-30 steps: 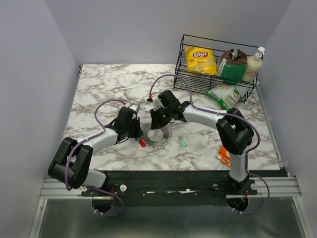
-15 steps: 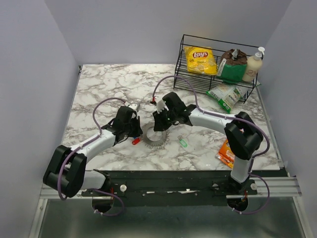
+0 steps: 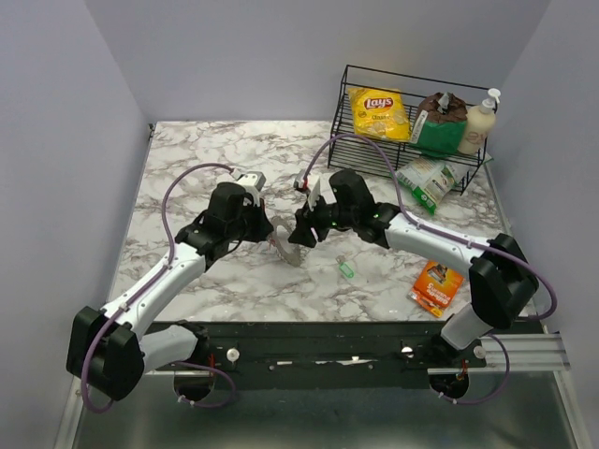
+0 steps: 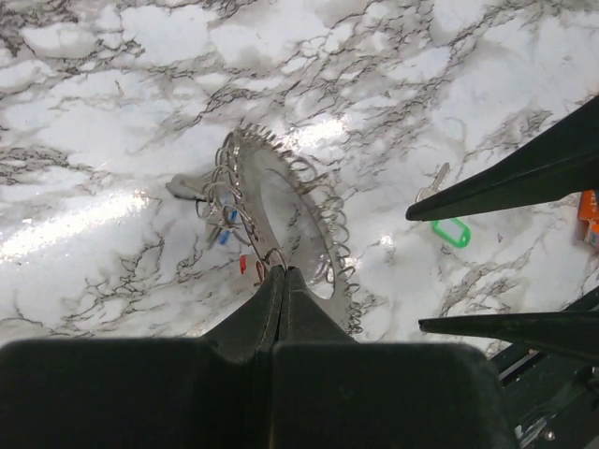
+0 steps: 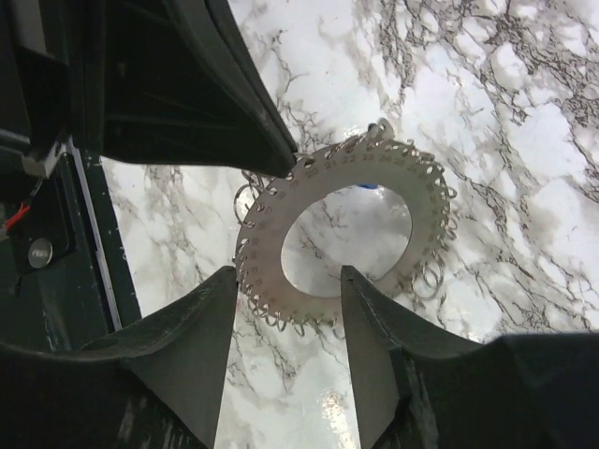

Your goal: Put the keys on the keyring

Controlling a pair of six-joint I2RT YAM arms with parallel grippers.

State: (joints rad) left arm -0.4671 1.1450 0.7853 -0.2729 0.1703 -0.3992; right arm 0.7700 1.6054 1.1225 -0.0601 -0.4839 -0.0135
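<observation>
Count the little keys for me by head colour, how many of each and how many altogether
red key: 1
blue key: 1
green key: 1
Total: 3 keys
</observation>
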